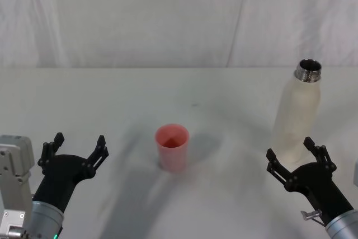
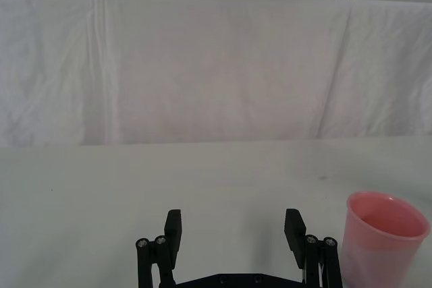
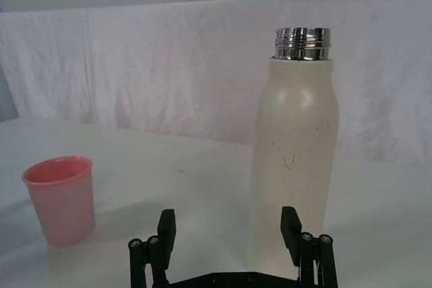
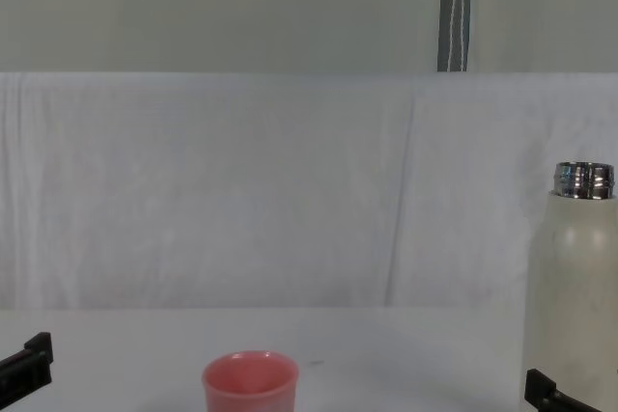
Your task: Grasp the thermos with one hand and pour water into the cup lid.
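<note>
White cloth covers the table (image 1: 224, 88) and hangs as a curtain (image 4: 241, 190) behind it.

Nearest to the robot, on the left side, the left gripper (image 1: 77, 148) hovers low over the table. Its two black fingers are spread wide apart and nothing is between them. In the left wrist view its fingertips (image 2: 173, 224) point out over the bare cloth, with the cup off to one side.

On the near right side is the right gripper (image 1: 299, 155). Its fingers are spread wide too, and it holds nothing. It sits just in front of the bottom of the thermos (image 1: 297, 116), and the right wrist view shows the bottle standing just past the open fingers (image 3: 290, 224), not touched by them.

A little farther out, in the middle of the table, stands the cup lid (image 1: 172, 146). It is small, pink, upright and open at the top. It is well apart from both grippers.

Farther right, the thermos stands upright. It is tall and cream-white, with a shiny steel neck (image 3: 302, 43) and no cap on it.

Far behind the curtain, a grey pole (image 4: 455, 9) goes up a plain wall.
</note>
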Action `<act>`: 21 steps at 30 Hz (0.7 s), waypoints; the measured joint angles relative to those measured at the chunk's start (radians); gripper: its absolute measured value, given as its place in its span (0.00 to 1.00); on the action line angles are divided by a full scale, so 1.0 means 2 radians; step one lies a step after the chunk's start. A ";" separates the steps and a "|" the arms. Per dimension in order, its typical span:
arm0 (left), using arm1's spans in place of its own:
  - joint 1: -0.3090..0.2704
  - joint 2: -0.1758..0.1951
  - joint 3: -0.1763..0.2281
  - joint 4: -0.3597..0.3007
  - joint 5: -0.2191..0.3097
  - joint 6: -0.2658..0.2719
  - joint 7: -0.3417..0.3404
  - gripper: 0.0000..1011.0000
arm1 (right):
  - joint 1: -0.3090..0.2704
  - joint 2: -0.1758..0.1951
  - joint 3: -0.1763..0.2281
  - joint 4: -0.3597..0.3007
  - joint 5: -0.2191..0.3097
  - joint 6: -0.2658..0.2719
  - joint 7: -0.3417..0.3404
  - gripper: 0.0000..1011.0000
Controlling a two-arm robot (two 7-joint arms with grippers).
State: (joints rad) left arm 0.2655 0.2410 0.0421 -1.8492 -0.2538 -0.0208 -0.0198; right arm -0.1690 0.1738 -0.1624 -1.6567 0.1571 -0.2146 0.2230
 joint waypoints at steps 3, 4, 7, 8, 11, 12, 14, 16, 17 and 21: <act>0.000 0.000 0.000 0.000 0.000 0.000 0.000 0.99 | 0.000 0.000 0.000 0.000 0.000 0.000 0.000 0.99; 0.000 0.000 0.000 0.000 0.000 0.000 0.000 0.99 | 0.000 0.000 0.000 0.000 0.000 0.000 0.000 0.99; 0.000 0.000 0.000 0.000 0.000 0.000 0.000 0.99 | 0.000 0.000 0.000 0.000 0.000 0.000 0.000 0.99; 0.000 0.000 0.000 0.000 0.000 0.000 0.000 0.99 | 0.000 0.000 0.000 0.000 0.000 0.000 0.000 0.99; 0.000 0.000 0.000 0.000 0.000 0.000 0.000 0.99 | 0.000 0.000 0.000 0.000 0.000 0.000 0.000 0.99; 0.000 0.000 0.000 0.000 0.000 0.000 0.000 0.99 | 0.000 0.000 0.000 0.000 0.000 0.000 0.000 0.99; 0.000 0.000 0.000 0.000 0.000 0.000 0.000 0.99 | 0.000 0.000 0.000 0.000 0.000 0.000 0.000 0.99; 0.000 0.000 0.000 0.000 0.000 0.000 0.000 0.99 | 0.000 0.000 0.000 0.000 0.000 0.000 0.000 0.99; 0.000 0.000 0.000 0.000 0.000 0.000 0.000 0.99 | 0.000 0.000 0.000 0.000 0.000 0.000 0.000 0.99; 0.000 0.000 0.000 0.000 0.000 0.000 0.000 0.99 | 0.000 0.000 0.000 0.000 0.000 0.000 0.000 0.99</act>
State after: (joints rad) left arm 0.2655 0.2410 0.0421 -1.8492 -0.2538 -0.0208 -0.0199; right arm -0.1690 0.1738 -0.1624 -1.6560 0.1571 -0.2142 0.2231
